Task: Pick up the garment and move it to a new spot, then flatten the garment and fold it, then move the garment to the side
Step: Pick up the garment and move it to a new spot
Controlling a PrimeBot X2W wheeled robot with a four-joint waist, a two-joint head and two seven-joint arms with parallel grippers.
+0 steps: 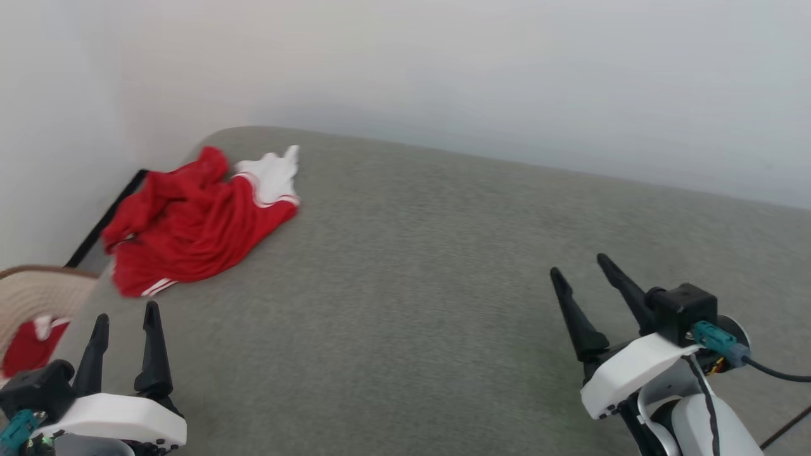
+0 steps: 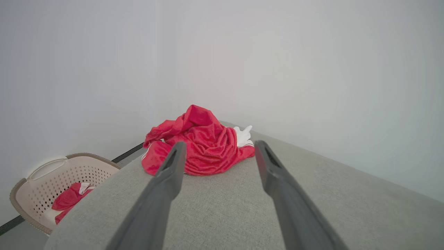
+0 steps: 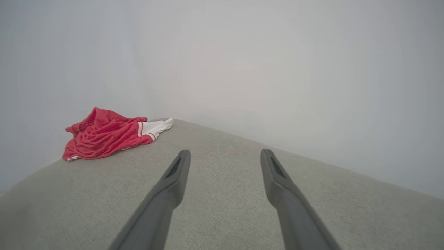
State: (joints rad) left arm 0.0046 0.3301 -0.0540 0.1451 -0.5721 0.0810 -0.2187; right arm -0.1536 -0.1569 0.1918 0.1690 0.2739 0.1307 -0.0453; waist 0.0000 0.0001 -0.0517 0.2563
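The garment (image 1: 190,225) is a crumpled heap of bright red cloth with a white striped sleeve end, lying at the far left corner of the grey padded surface (image 1: 443,266). It also shows ahead in the left wrist view as the garment (image 2: 201,146) and far to the left in the right wrist view as the garment (image 3: 107,137). My left gripper (image 1: 127,313) stands open at the lower left, a short way in front of the heap, with nothing between its fingers. Far from the cloth, at the lower right, my right gripper (image 1: 580,266) is open and holds nothing too.
A beige perforated laundry basket (image 2: 38,189) stands on the floor off the surface's left edge, with another red-and-white cloth (image 2: 69,199) inside. Pale walls close in behind and to the left. The grey surface stretches wide to the right of the heap.
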